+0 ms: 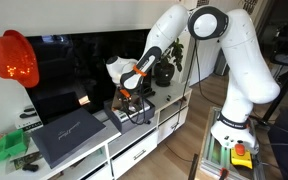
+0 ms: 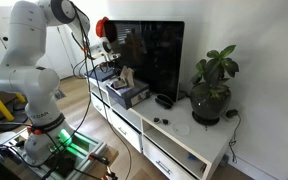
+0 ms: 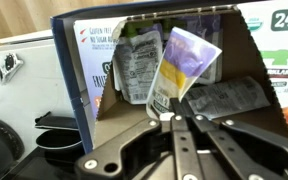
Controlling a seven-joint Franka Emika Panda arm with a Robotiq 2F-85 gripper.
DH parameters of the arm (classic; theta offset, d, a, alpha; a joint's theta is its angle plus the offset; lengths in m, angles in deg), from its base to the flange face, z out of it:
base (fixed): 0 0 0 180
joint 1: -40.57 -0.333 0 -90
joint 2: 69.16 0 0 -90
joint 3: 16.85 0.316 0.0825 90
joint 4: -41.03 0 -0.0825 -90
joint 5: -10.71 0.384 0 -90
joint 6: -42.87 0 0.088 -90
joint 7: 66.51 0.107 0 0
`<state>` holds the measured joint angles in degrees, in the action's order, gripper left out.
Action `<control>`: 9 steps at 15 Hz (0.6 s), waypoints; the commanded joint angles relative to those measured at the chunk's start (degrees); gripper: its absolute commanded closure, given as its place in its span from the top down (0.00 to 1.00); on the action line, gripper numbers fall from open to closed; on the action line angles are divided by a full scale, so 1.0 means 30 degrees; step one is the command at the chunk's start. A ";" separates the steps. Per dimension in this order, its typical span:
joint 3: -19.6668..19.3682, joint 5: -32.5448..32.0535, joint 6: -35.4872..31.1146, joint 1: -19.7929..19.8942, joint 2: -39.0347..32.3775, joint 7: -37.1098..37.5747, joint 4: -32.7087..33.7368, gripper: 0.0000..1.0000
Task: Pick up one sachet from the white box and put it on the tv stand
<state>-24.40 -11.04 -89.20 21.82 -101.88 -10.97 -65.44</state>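
In the wrist view my gripper (image 3: pixel 174 118) is shut on the lower edge of a purple, white and yellow sachet (image 3: pixel 182 62). It holds the sachet over the open white box (image 3: pixel 114 105), where other grey and white sachets (image 3: pixel 139 62) lie. In both exterior views the gripper (image 1: pixel 131 96) (image 2: pixel 110 63) hangs just above the box (image 1: pixel 134 112) (image 2: pixel 125 92). The box stands on the long white tv stand (image 1: pixel 134 152) (image 2: pixel 174 150), in front of the black television (image 1: pixel 84 65) (image 2: pixel 149 58).
A flat dark grey case (image 1: pixel 69 134) lies on the stand beside the box. A red cap (image 1: pixel 12 57) hangs at the television's corner and a green plastic tray sits at the stand's end. A potted plant (image 2: pixel 212 88) and small dark items (image 2: pixel 164 100) stand at the other end.
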 commanded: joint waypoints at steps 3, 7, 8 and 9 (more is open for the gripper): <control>0.0026 -0.0843 0.0679 -0.0330 0.2003 0.1303 -0.1064 0.00; 0.0474 -0.0902 0.2223 -0.0405 0.3548 0.1678 -0.2060 0.01; 0.0610 -0.0965 0.2863 -0.0445 0.4047 0.2020 -0.2383 0.01; 0.0708 -0.1238 0.3408 -0.0515 0.4511 0.2518 -0.2708 0.01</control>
<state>-23.08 -12.01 -83.13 21.19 -94.37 -7.85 -68.69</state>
